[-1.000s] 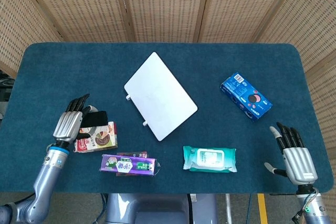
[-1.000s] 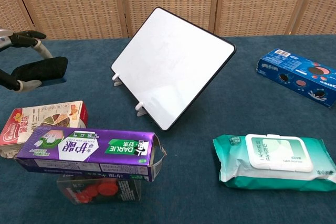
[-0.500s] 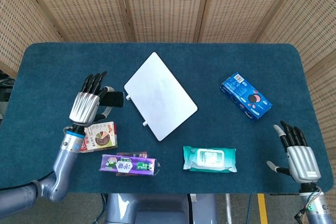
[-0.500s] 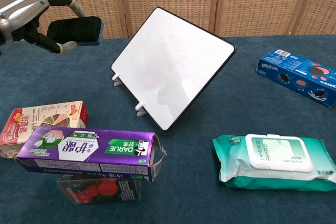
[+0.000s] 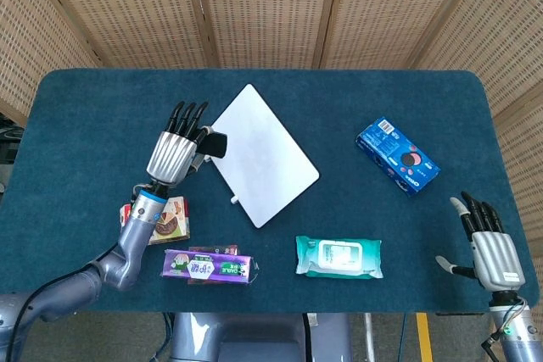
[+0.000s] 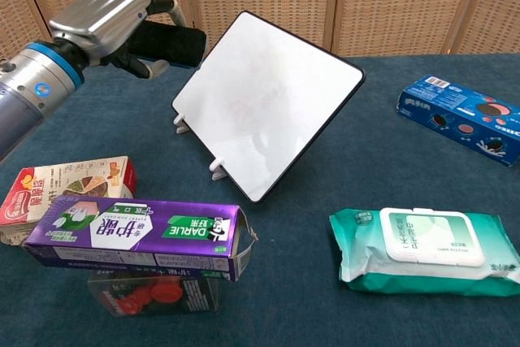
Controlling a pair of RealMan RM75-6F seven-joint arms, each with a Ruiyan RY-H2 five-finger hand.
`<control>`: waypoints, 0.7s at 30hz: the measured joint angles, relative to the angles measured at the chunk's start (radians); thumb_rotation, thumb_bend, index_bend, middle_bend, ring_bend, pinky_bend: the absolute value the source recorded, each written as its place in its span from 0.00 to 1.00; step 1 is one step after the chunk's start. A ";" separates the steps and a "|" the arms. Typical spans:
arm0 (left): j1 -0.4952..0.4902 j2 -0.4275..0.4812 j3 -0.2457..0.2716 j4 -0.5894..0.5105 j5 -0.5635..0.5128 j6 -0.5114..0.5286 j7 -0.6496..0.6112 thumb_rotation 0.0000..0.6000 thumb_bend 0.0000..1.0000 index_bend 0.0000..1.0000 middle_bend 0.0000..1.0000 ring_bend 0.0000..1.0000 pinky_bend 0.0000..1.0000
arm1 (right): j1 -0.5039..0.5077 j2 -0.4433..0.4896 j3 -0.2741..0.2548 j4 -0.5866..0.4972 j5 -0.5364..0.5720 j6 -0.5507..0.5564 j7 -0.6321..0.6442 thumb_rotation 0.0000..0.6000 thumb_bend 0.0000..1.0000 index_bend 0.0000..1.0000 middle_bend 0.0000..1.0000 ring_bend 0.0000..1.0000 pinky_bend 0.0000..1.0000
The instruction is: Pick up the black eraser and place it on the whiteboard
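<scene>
My left hand [image 5: 176, 152] [image 6: 110, 15] holds the black eraser [image 5: 213, 145] [image 6: 172, 44] up in the air, its free end reaching over the left edge of the whiteboard [image 5: 261, 156] [image 6: 266, 103]. The white board with a dark rim lies at the table's middle, propped on small white feet. My right hand [image 5: 490, 245] hovers open at the near right corner, holding nothing; the chest view does not show it.
Near the left front lie a snack box [image 6: 63, 187], a purple Darlie toothpaste box [image 5: 208, 266] [image 6: 138, 237] and a clear tub of red items [image 6: 153, 293]. A green wet-wipes pack [image 5: 338, 257] [image 6: 426, 249] sits front centre, a blue cookie box [image 5: 397, 157] [image 6: 459, 118] at right.
My left hand has carried the eraser up and to the right, from above the snack box to the whiteboard's left edge. My right hand has drifted slightly to the right.
</scene>
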 measured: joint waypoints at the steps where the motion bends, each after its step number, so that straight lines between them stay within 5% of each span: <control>1: -0.009 -0.019 0.002 0.037 0.006 0.000 -0.017 1.00 0.35 0.39 0.00 0.00 0.00 | 0.001 0.000 0.001 0.002 0.003 -0.002 0.002 1.00 0.05 0.02 0.00 0.00 0.00; 12: -0.112 -0.241 0.028 0.416 0.059 0.000 -0.268 1.00 0.35 0.39 0.00 0.00 0.00 | 0.013 -0.008 0.015 0.023 0.041 -0.034 0.000 1.00 0.05 0.02 0.00 0.00 0.00; 21: -0.160 -0.341 0.046 0.582 0.063 -0.010 -0.414 1.00 0.34 0.39 0.00 0.00 0.00 | 0.016 -0.014 0.020 0.027 0.054 -0.042 -0.010 1.00 0.05 0.02 0.00 0.00 0.00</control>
